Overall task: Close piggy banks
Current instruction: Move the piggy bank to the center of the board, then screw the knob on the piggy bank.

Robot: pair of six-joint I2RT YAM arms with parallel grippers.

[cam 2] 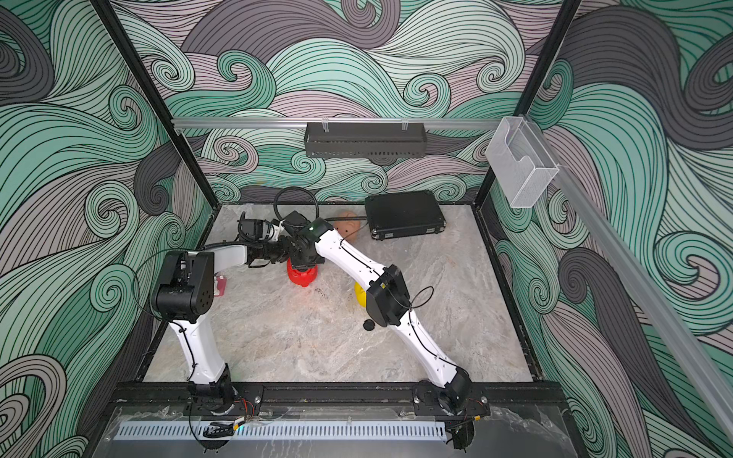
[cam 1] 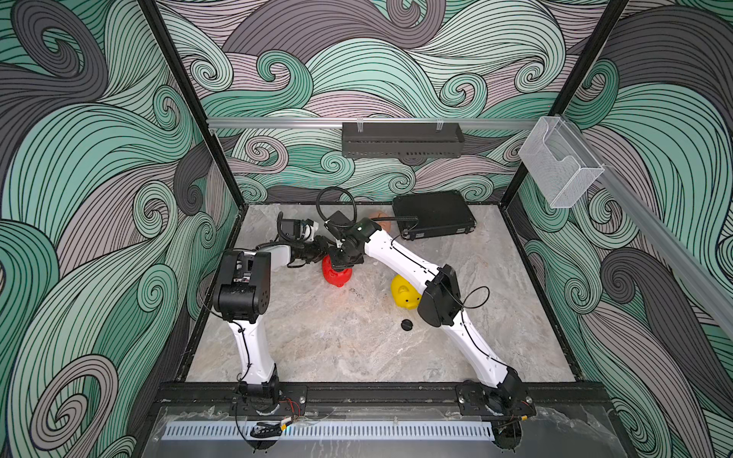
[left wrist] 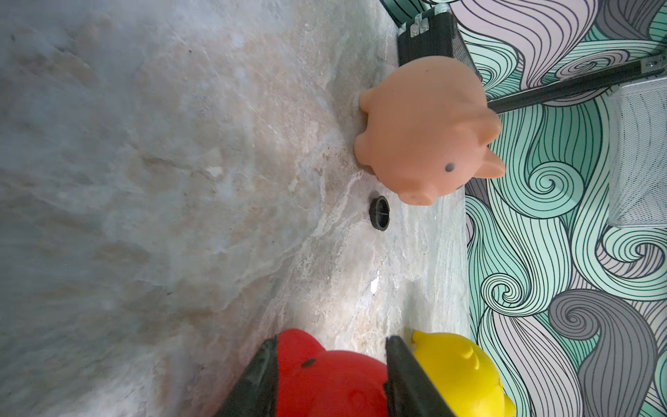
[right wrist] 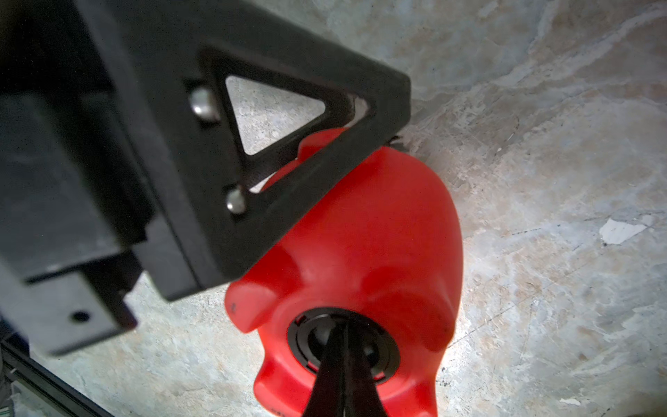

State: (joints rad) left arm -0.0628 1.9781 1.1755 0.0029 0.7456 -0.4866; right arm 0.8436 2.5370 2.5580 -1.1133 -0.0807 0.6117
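Red piggy bank [cam 1: 337, 274] sits belly-up near the middle of the marble desk [cam 1: 357, 345], toward the back. Left gripper [left wrist: 330, 375] comes in from the side & clamps the red pig's body btwn its two black fingers [left wrist: 260, 379]; in the left wrist view the pig fills the gap, fingers touching it on both sides. Right gripper [right wrist: 344, 346] hangs over the pig from above, its fingers pressed together w/ the tips down in the black round plug [right wrist: 310, 348] that sits in the pig's belly hole; can't tell whether the plug is fully seated. Yellow piggy bank [cam 1: 402, 293] lies on the desk just beside the right arm's elbow, partly hidden by it in both top views. A loose black plug [cam 1: 407, 325] lies on the desk near the yellow pig, apart from it. Peach-pink piggy bank [left wrist: 426, 133] stands at the back of the desk, next to the black case [cam 1: 434, 214], w/ another small black plug [left wrist: 379, 213] on the desk just by its snout.
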